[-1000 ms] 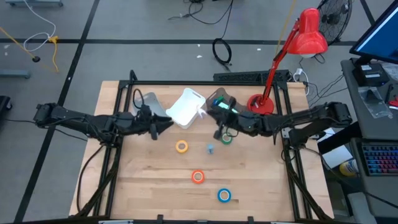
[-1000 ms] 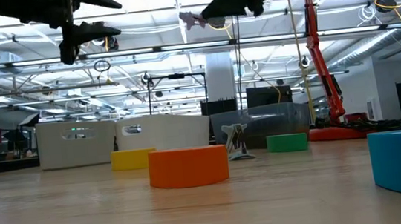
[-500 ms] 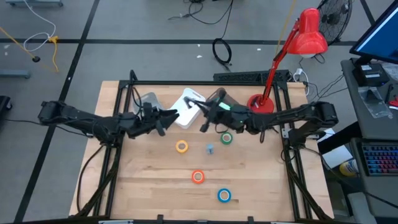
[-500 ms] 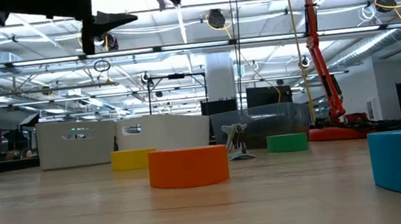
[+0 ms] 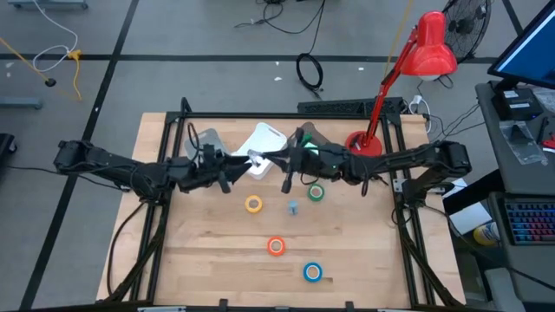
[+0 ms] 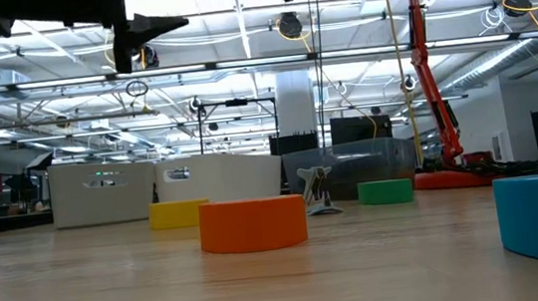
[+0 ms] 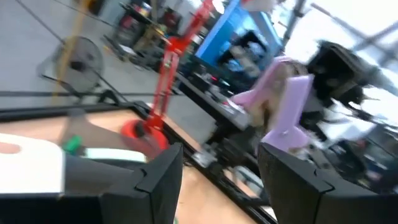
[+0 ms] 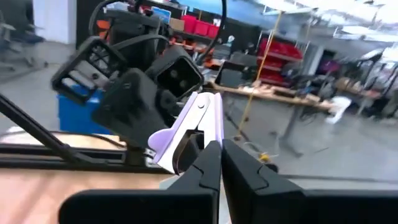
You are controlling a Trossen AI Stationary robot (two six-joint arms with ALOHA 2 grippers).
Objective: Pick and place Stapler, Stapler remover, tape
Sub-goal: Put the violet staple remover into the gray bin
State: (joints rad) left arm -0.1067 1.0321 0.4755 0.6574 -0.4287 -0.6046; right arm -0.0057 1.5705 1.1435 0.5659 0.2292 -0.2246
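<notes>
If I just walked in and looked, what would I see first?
Probably the two black arms meeting in the air over the back of the table, where the right gripper is shut on a pale purple stapler remover and holds it up to the open left gripper. Next, the big red lamp at the table's back right corner. Then the little tape rolls: yellow, green, orange and blue.

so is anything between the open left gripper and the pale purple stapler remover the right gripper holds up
Nothing visible. The left gripper faces the pale purple stapler remover across open air; only the right gripper, clamped on it, is there.
</notes>
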